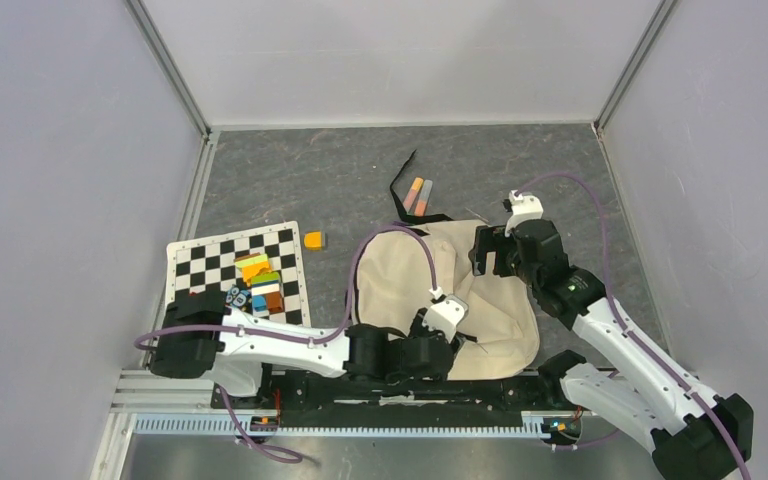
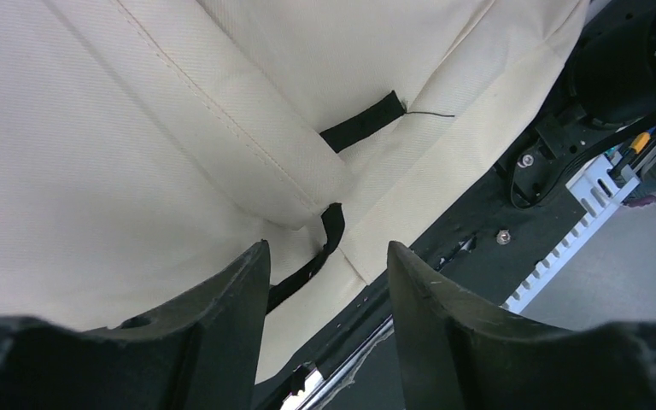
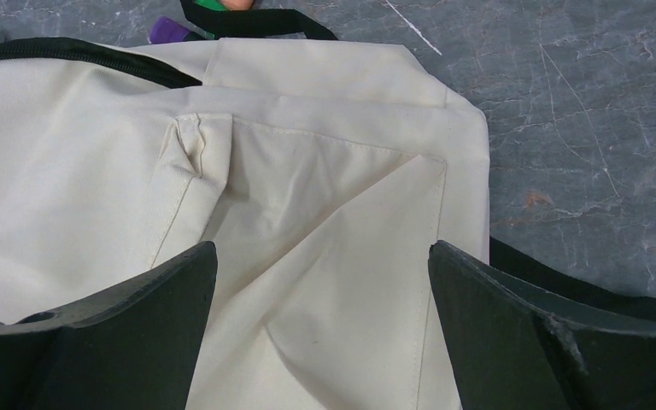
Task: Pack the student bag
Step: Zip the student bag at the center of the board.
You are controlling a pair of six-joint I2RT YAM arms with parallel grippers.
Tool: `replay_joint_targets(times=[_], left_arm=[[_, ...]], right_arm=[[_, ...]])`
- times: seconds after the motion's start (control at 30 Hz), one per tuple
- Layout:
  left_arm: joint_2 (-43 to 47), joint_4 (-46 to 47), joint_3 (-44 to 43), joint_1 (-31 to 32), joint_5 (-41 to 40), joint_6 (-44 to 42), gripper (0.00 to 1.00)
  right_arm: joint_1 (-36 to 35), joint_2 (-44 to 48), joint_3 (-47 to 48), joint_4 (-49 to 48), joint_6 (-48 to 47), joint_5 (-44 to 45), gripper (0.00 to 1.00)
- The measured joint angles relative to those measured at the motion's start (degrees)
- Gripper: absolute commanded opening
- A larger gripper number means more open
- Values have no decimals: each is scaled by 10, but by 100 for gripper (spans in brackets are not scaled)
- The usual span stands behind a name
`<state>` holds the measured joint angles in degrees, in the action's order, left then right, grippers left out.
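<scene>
Left end effector over student bag

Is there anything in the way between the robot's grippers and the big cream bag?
Nothing visible. The left gripper hangs open right over the near edge of the student bag, where a black strap lies. The right gripper hangs open over its far right corner.
</scene>
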<state>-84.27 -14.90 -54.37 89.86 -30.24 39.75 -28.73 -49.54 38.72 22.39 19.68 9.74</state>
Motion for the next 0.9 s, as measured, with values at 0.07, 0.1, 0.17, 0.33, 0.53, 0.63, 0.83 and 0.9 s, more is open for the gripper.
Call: replay_joint_targets(times=[0.07,0.1,0.17,0.33,0.53,0.63,0.83,0.9], left_arm=[[-13,5,-1,0,3,2,49],[-22,4,-3,0,3,3,48],[-42,-1,-14,0,3,9,45],[-68,-18,-41,0,2,18,37],[-73,-30,-46,0,-2,26,2],[-71,-38,-46,-2,-12,33,2],[-14,-33,1,-21,-7,37,2],[7,-29,16,-30,1,37,2]], right_arm=[[0,1,-1,0,1,0,98],[0,2,-2,0,2,-1,98],[0,3,-2,0,3,-2,98],[0,8,-2,0,5,-2,98],[0,9,-2,0,3,-5,98],[0,10,-2,0,-6,-9,98],[0,15,-2,0,-35,-60,98],[0,13,-2,0,-42,-89,98]])
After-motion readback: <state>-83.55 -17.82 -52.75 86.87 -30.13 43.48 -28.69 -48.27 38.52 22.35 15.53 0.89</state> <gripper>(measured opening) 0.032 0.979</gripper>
